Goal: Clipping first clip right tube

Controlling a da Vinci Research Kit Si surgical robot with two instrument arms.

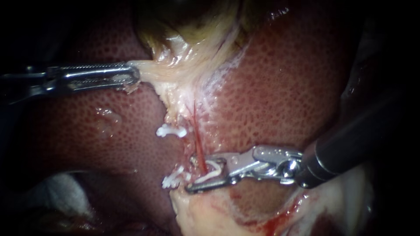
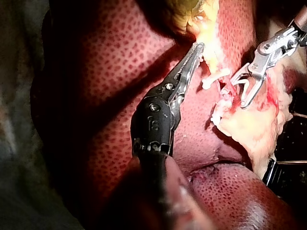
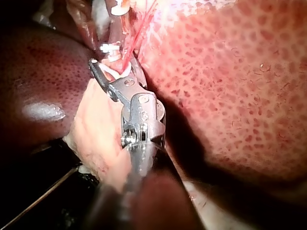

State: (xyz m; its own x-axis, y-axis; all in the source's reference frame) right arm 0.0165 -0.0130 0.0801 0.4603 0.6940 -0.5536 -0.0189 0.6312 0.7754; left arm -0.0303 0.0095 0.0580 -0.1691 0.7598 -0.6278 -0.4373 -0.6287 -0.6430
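A thin red tube, the right tube (image 1: 199, 146), runs down from the pale gallbladder (image 1: 192, 48). My right instrument (image 1: 206, 173) reaches it from the lower right, its jaws standing apart on either side of the tube with a white clip (image 1: 211, 171) seated between them. The right wrist view shows the same jaws (image 3: 115, 72) at the red tube (image 3: 129, 56). My left instrument (image 1: 133, 78) is shut on pale gallbladder tissue and holds it out to the left; it also appears in its own wrist view (image 2: 199, 49). Three white clips (image 1: 171, 130) (image 1: 173, 179) sit on the left tube.
Dotted red-brown liver (image 1: 284, 87) surrounds the field. Pale fatty tissue (image 1: 210, 216) with some blood lies just below the right instrument's jaws. White gauze (image 1: 61, 188) lies at the lower left. A dark lobe (image 3: 33, 86) lies beside the right instrument.
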